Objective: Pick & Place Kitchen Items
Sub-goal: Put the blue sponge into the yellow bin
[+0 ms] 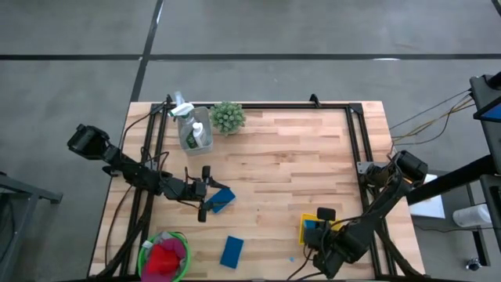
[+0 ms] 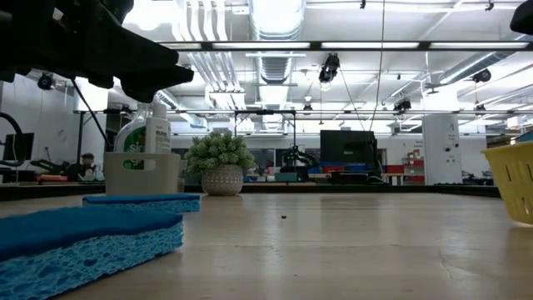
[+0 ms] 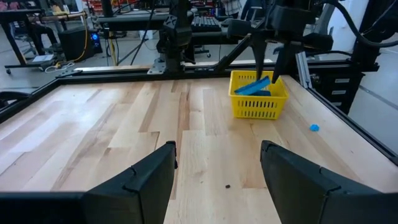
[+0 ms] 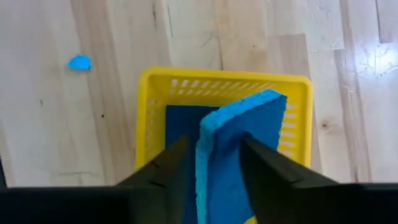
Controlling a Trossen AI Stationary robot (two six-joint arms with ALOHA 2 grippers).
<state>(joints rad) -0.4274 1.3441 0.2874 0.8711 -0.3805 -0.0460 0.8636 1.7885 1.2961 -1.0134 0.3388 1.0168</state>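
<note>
My right gripper (image 1: 319, 229) points down into a yellow basket (image 1: 307, 221) at the near right and is opening at a blue sponge (image 4: 239, 134). My left gripper (image 1: 208, 192) is open and empty, hovering left of centre, just left of a second blue sponge (image 1: 222, 200) that lies flat on the table. A third blue sponge (image 1: 232, 251) lies flat near the front edge. Clear bottles with white caps (image 1: 192, 129) stand in a clear tub at the far left. Red and pink cloths (image 1: 164, 258) lie in a green bowl at the near left. My right gripper's two fingers are apart and opening, at the sponge's upper end. The fingers come from above, pointing down. The sponge stands on edge and tilted inside the basket, its lower end (image 3: 244, 89) down among the basket's contents.
A small spiky green plant (image 1: 227, 117) stands at the far edge beside the tub. A black rail frame (image 1: 356, 141) runs along the table's sides and far edge. A small blue scrap (image 3: 314, 127) lies near the basket. Bare wood spans the table's middle (image 1: 290, 164).
</note>
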